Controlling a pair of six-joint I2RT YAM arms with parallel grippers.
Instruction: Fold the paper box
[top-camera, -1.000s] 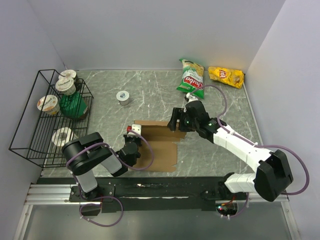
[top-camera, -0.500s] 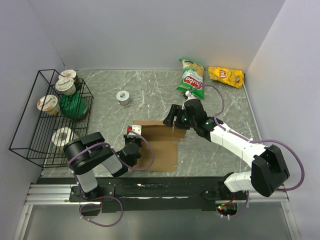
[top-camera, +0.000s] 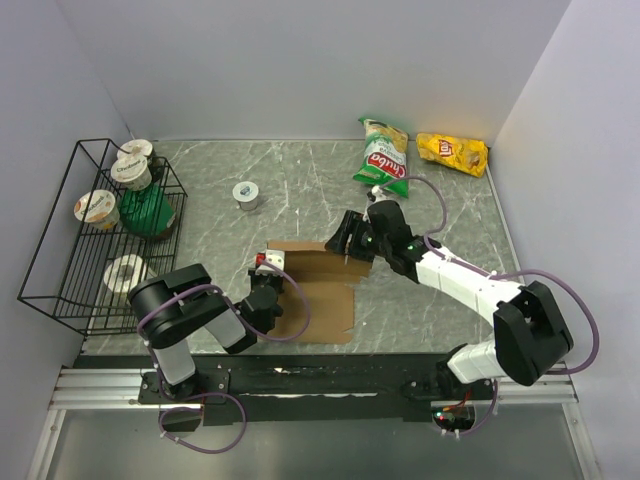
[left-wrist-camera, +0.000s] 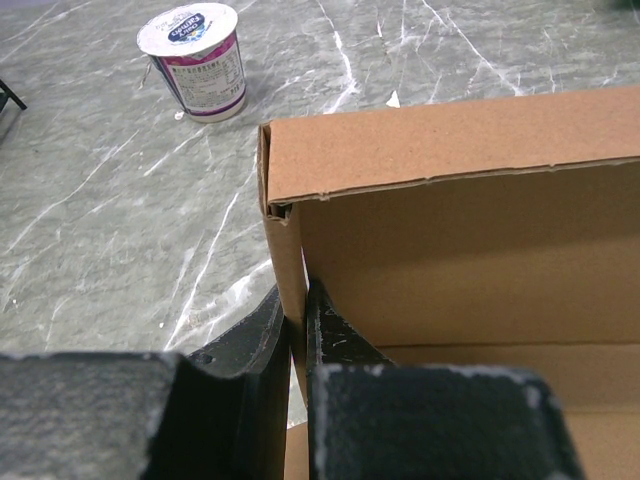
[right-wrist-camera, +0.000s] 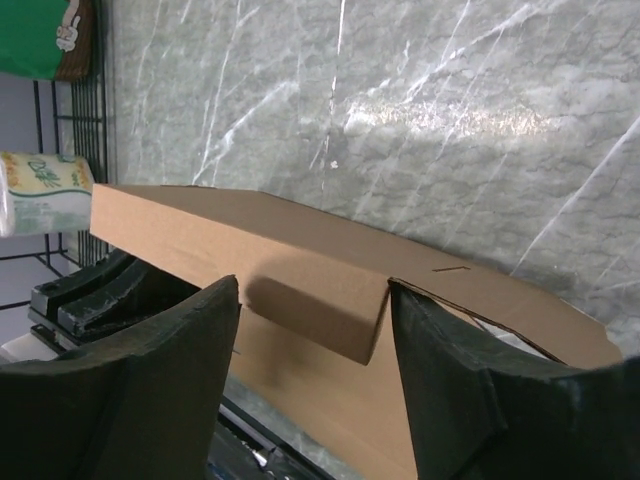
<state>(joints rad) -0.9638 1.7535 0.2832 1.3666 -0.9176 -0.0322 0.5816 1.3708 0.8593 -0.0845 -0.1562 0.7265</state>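
The paper box is a brown cardboard sheet lying near the table's front, with its left and far walls raised. My left gripper is at its left side, shut on the upright left wall, one finger inside and one outside. My right gripper hovers at the far right corner. In the right wrist view it is open, straddling a small folded flap of the far wall, and one fingertip sits close to the flap's right end, the other partway along it.
A yogurt cup stands behind the box, also visible as the cup in the left wrist view. A green snack bag and a yellow one lie at the back right. A wire rack with cups stands at the left.
My right gripper has slid left onto the box's far wall and its jaws have narrowed around the flap. The left gripper has not moved.
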